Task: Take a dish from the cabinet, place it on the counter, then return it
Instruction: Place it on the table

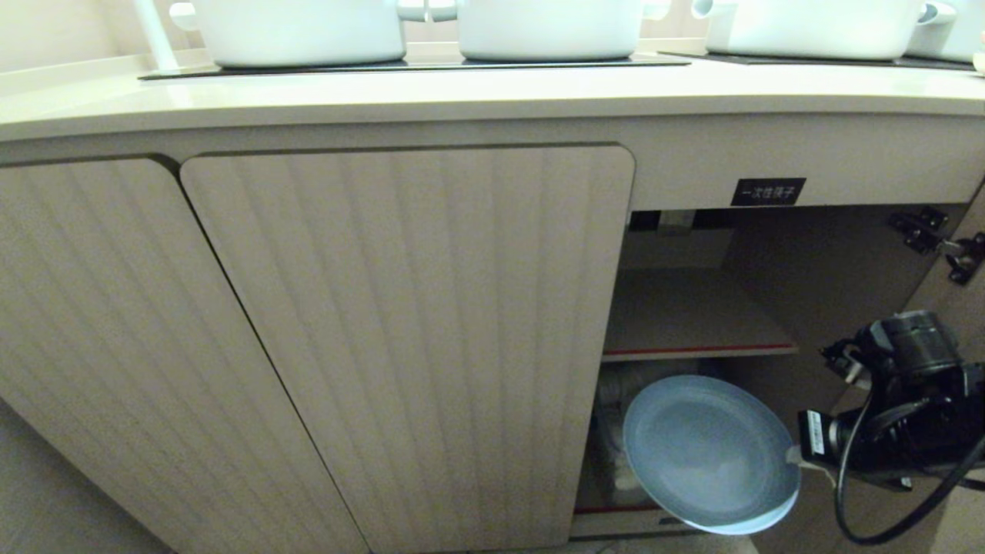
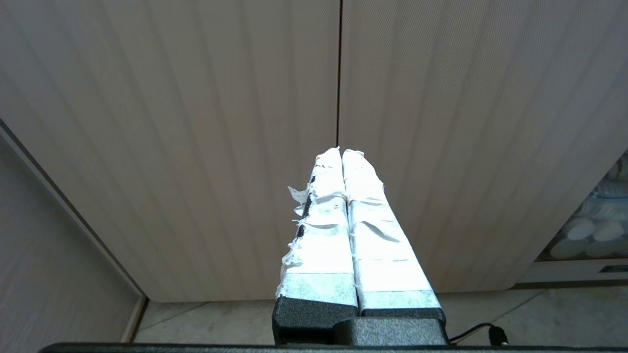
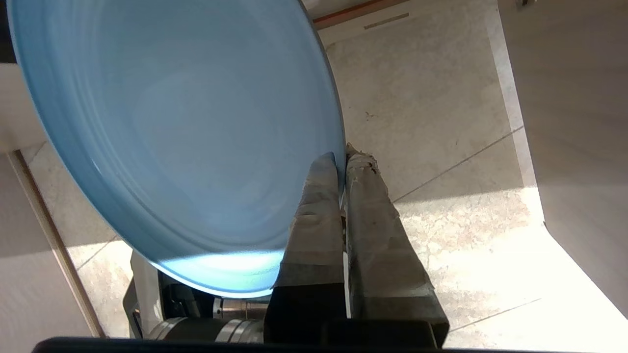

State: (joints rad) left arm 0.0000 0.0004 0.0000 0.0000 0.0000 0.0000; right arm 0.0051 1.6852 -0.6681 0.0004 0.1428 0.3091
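Observation:
The dish [image 1: 712,454], a light-blue plate, hangs tilted in front of the open lower compartment of the cabinet [image 1: 408,331], below the inner shelf [image 1: 692,319]. My right gripper [image 1: 794,458] is shut on its rim from the right. In the right wrist view the taped fingers [image 3: 316,196] pinch the edge of the dish [image 3: 186,137] above the floor. The counter [image 1: 492,96] runs along the top, above the black label [image 1: 767,191]. My left gripper [image 2: 341,153] is shut and empty, pointing at the closed ribbed doors [image 2: 196,122]; it does not show in the head view.
Four white pots [image 1: 300,31] [image 1: 550,27] [image 1: 808,27] stand on the black cooktop panels. Door hinges [image 1: 923,231] sit at the opening's right side. A black cable [image 1: 885,531] loops under my right arm. White containers [image 2: 593,230] lie inside the cabinet. Tiled floor [image 3: 441,98] lies below.

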